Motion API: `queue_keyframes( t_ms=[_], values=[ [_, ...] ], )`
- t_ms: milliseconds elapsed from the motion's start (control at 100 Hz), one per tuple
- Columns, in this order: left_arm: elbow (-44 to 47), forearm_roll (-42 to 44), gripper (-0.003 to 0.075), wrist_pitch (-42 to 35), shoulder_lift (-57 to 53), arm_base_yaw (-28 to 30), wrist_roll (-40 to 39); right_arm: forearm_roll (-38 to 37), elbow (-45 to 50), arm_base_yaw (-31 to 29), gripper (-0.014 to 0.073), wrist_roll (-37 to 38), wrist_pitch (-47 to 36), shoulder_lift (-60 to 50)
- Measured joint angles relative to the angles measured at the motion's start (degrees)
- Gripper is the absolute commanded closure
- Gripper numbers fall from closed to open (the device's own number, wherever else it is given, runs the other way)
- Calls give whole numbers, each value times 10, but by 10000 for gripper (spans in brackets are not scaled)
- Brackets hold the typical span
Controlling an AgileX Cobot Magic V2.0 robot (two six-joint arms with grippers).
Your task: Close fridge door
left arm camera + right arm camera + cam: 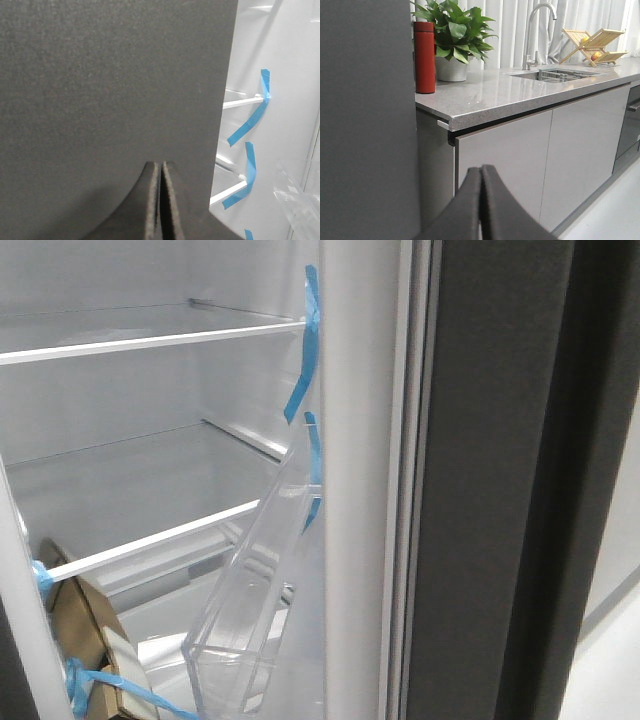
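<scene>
Grey fridge door [110, 90] stands open, its flat face filling the view just beyond the left jaws [160, 200], pressed together; right jaws [481, 200], also closed, hang beside its edge.

In the front view, the fridge door [500, 490] stands at right, its bin [255, 590] leaning left into the compartment. Shelves [150, 340] lie farther left, a cardboard box [95, 640] near-left below them.

Front camera peers close into the fridge past its door [500, 480]; left wrist shares those shelves [240, 102]; right wrist faces the counter [520, 95].
</scene>
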Motion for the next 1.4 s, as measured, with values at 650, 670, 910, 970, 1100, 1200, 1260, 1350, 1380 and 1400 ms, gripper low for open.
queue_keyframes(
  t_ms=[650,670,910,970,1100,1200,1260,1350,1380,1400],
  values=[
    [0,0,741,0,0,0,0,0,0,0,670,0,3,0],
    [0,0,741,0,0,0,0,0,0,0,670,0,4,0],
    [0,0,741,0,0,0,0,0,-47,24,670,1,16,29],
    [0,0,741,0,0,0,0,0,-82,35,670,1,16,57],
    [0,0,741,0,0,0,0,0,-169,56,670,1,23,132],
    [0,0,741,0,0,0,0,0,-249,79,670,1,40,193],
    [0,0,741,0,0,0,0,0,-304,99,670,1,50,234],
    [0,0,741,0,0,0,0,0,-385,133,670,2,60,292],
    [0,0,741,0,0,0,0,0,-401,140,670,2,63,308],
    [0,0,741,0,0,0,0,0,-417,147,670,2,63,320]
  ],
)
